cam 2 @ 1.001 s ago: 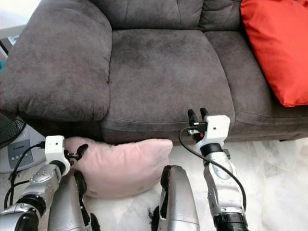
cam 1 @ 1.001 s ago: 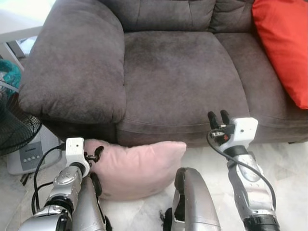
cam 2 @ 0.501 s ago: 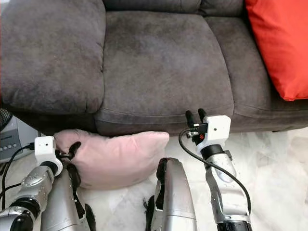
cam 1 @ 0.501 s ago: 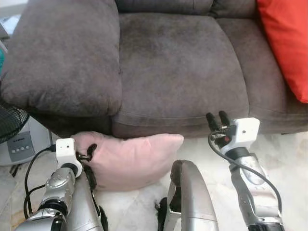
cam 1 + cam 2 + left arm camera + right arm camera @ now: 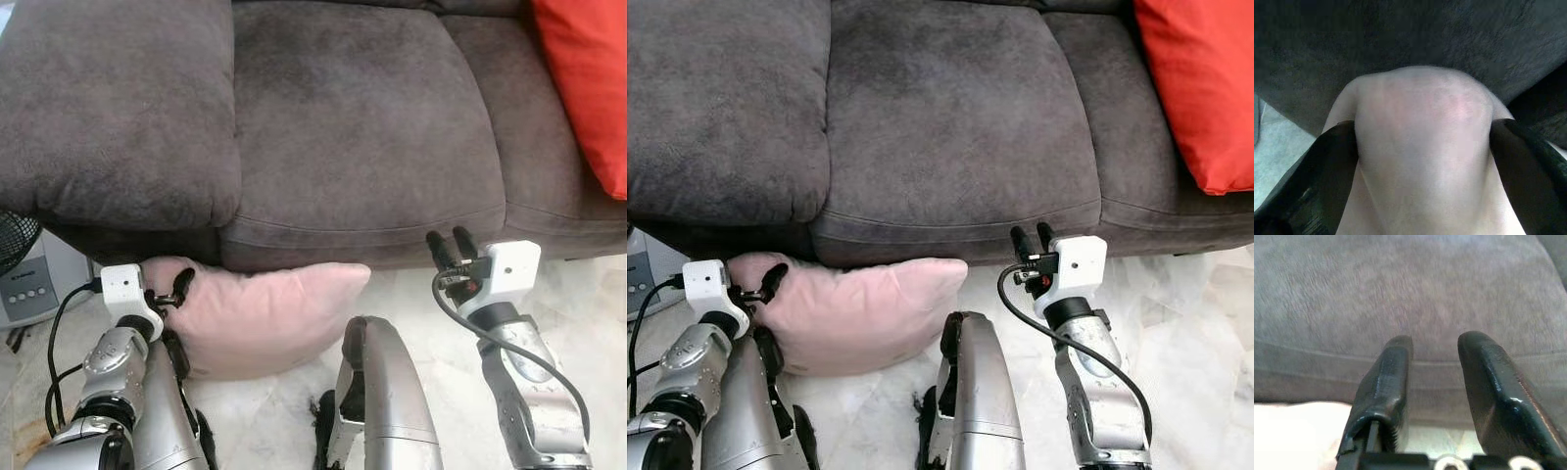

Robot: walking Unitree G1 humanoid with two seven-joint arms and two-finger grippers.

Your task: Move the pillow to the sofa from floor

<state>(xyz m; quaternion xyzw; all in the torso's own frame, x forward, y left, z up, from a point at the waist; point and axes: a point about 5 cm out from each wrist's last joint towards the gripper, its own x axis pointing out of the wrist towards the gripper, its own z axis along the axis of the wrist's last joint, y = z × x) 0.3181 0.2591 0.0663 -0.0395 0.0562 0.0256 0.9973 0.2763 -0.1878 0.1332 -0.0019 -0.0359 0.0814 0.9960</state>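
A pink pillow [image 5: 269, 313] hangs from the left gripper above the marble floor [image 5: 441, 323] in front of the grey sofa [image 5: 343, 127]. The left gripper [image 5: 176, 291] grips its end. The right gripper [image 5: 452, 245] hovers near the sofa front.

I've got a pale pink pillow [image 5: 269, 318] above white marbled floor [image 5: 441, 323], a dark grey-brown sofa [image 5: 353, 127], a bright red cushion [image 5: 588, 78], and black gripper fingers [image 5: 1386, 382].
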